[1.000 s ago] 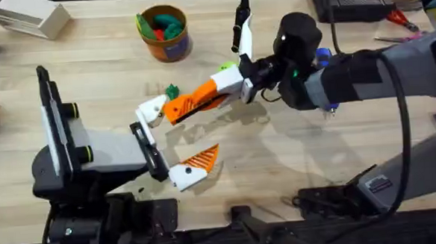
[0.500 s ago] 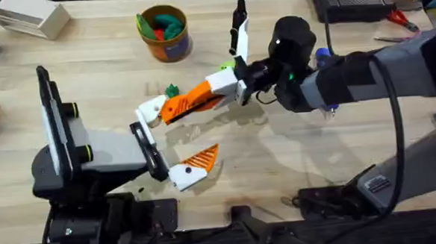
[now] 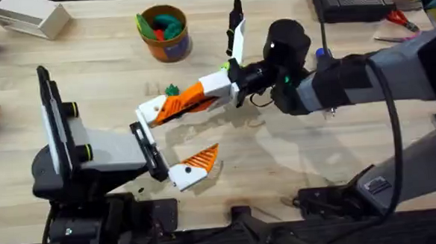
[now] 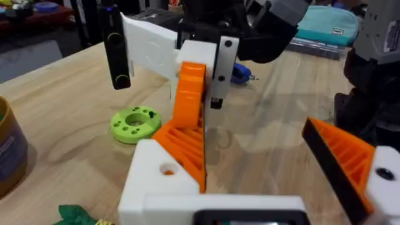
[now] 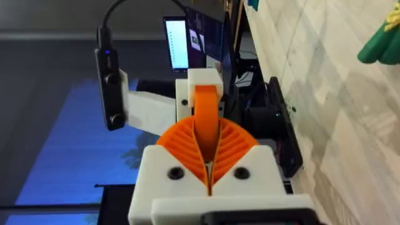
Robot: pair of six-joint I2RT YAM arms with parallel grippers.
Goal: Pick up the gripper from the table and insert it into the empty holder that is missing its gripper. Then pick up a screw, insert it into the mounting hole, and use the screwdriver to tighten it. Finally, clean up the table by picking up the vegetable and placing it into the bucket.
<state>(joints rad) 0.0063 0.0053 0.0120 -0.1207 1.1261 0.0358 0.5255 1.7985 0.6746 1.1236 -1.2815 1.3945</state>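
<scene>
The right gripper (image 3: 202,97), clamped on the orange gripper (image 3: 181,102), has slid further left, and the piece now meets the white holder (image 3: 151,109) on the left gripper (image 3: 176,143), whose jaws stand apart. Insertion looks nearly seated. The right arm reaches low across the table (image 3: 96,76), wrist level.

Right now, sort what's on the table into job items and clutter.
Job items:
- orange gripper, clamped in the right hand
- white holder
- green vegetable
- bucket
- lime-green ring

Clutter:
- white box
</scene>
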